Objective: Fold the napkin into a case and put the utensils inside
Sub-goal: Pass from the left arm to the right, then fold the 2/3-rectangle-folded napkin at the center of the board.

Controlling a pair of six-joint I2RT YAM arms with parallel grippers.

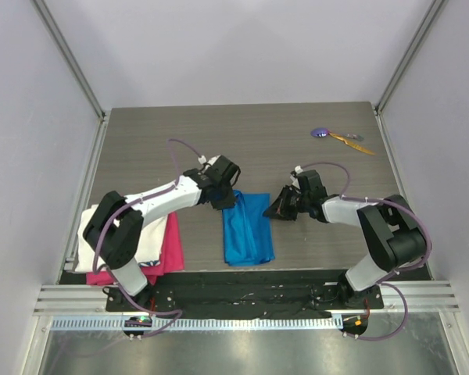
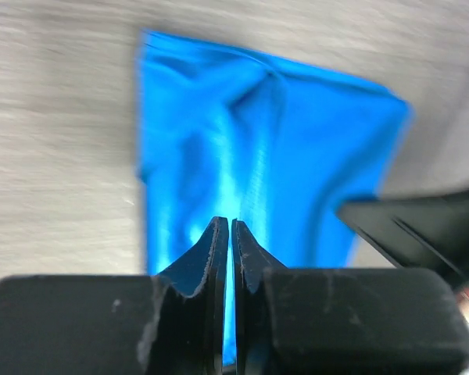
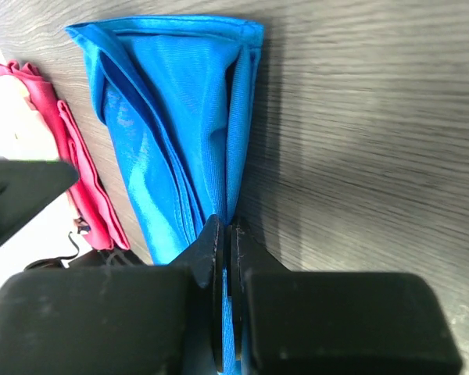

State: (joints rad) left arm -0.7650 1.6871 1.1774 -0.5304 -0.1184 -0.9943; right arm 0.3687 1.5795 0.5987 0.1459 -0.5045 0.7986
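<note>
- Table: plenty of bare wood here. The fold wants to be done low, so my call is to drag the cloth along the surface rather than lift it high, or the thin, slippery fabric will billow and lose its line.
- Napkin: bright blue and a little shiny. It lies as a narrow, layered strip near the front edge, between the two arms. Its long edges are rumpled and the far end is creased, so it's not a tidy case yet.
- Pink cloth: well to the left of the napkin, out of play.
- Left gripper: at the strip's far left corner, jaws down to a slit with blue showing in it. It looks empty, above the napkin.
- Right gripper: at the far right corner, jaws closed on the napkin's edge. Both corners should travel together and level, I'd say.
- Utensils: purple-headed and orange-yellow, touching at the far right, well apart from the napkin and waiting.
</note>
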